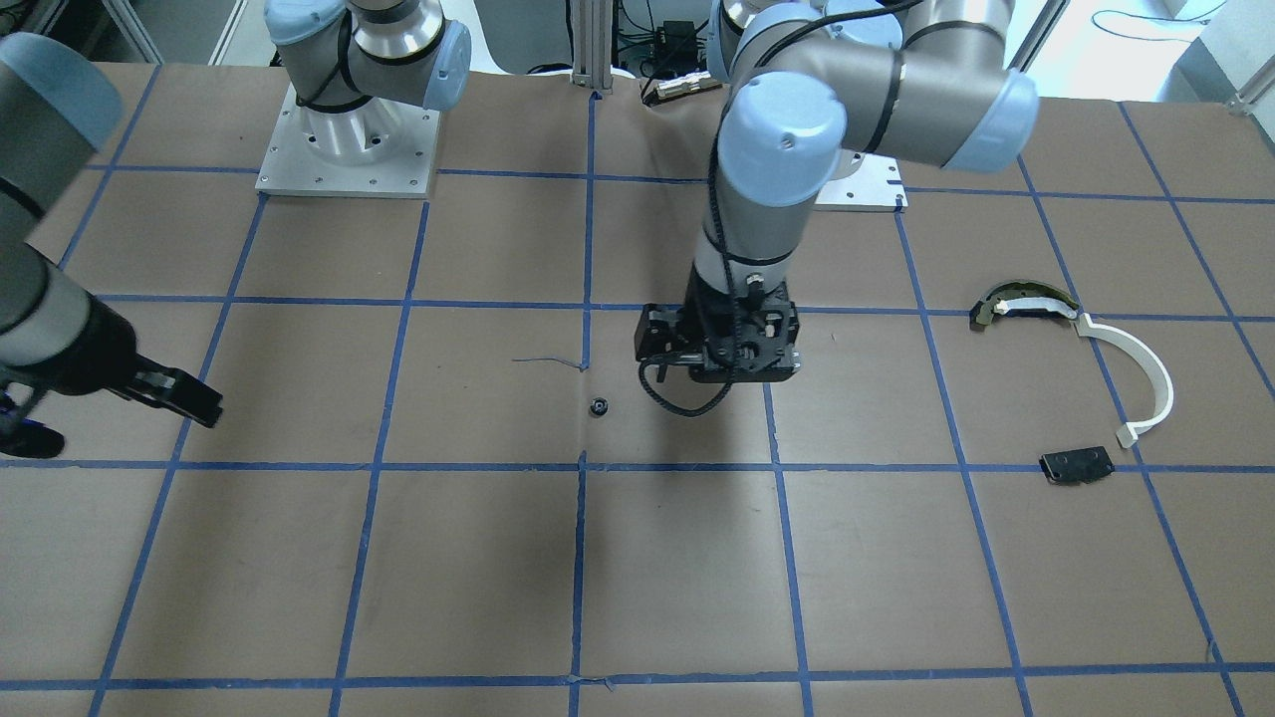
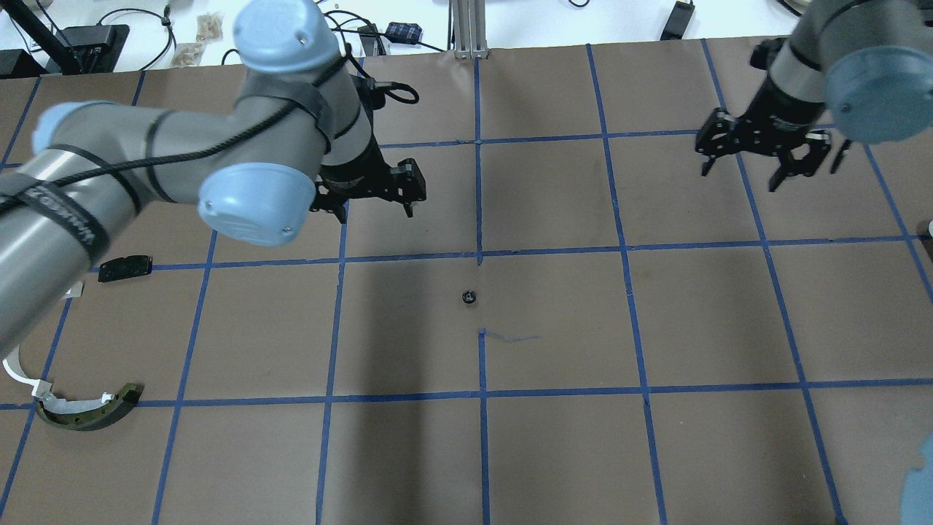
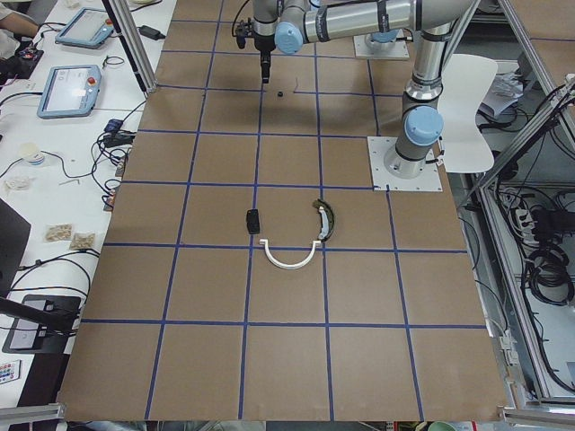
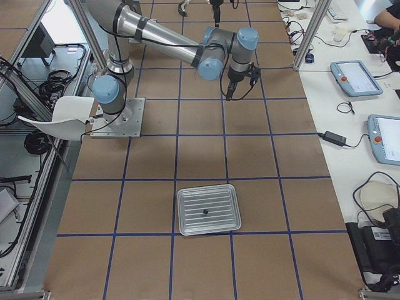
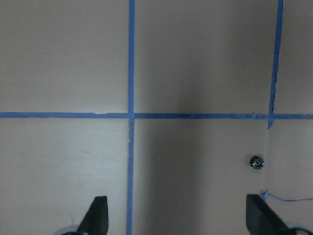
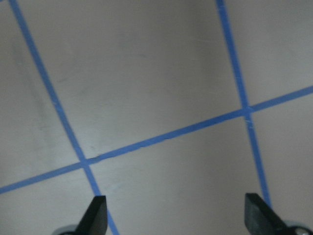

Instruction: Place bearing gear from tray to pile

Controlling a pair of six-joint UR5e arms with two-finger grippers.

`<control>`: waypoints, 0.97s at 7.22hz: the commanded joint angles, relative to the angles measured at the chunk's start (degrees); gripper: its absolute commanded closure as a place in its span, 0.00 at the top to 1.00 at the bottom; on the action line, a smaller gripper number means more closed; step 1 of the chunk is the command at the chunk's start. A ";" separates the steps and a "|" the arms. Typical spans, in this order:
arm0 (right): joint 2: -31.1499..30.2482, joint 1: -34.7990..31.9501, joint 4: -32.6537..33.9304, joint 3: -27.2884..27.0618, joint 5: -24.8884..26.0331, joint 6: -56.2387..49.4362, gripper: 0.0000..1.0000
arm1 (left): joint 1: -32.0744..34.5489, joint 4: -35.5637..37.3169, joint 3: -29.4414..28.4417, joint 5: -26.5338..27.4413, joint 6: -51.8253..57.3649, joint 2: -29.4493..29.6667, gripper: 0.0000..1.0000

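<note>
A small black bearing gear [image 2: 469, 296] [image 1: 599, 405] lies alone on the brown paper at the table's middle. My left gripper [image 2: 375, 213] hovers open and empty beside it; in the left wrist view the gear [image 5: 256, 162] sits just ahead of the right fingertip [image 5: 259, 218]. The pile lies at my far left: a white curved strip [image 1: 1146, 368], a dark-and-tan arched piece [image 1: 1021, 302] and a black plate [image 1: 1076, 465]. The metal tray [image 4: 208, 187] shows only in the exterior right view, with one small dark part [image 4: 205, 213] in it. My right gripper [image 6: 177, 215] [image 1: 211, 410] hangs open over bare paper.
Blue tape lines grid the paper. A loose blue thread [image 2: 514, 337] lies close to the gear. The two arm bases [image 1: 349, 149] stand at the robot's edge of the table. Benches with tablets and cables [image 4: 356, 78] run along the operators' side.
</note>
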State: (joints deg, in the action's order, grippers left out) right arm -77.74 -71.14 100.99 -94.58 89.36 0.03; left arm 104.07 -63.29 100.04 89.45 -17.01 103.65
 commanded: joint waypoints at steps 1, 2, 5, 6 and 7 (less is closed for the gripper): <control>-3.38 11.15 -4.48 -0.17 3.61 -7.04 1.00 | 6.64 8.86 1.56 0.64 -5.30 7.06 1.00; -2.43 14.68 -3.35 -0.34 3.81 -13.15 1.00 | 7.80 9.15 1.56 0.73 -5.31 8.92 1.00; 0.38 20.49 1.02 -0.34 4.07 -24.07 1.00 | 8.42 9.42 1.65 0.11 -6.10 12.62 1.00; 3.00 23.47 6.88 -0.26 4.33 -27.76 1.00 | 9.47 9.50 1.56 0.46 -7.32 13.58 1.00; 5.99 25.76 11.03 0.18 4.34 -31.45 1.00 | 9.65 9.42 1.65 0.55 -7.42 14.03 1.00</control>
State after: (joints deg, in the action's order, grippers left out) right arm -75.10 -48.45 106.48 -94.76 93.56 -26.78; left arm 113.19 -53.84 101.64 89.83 -23.87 116.85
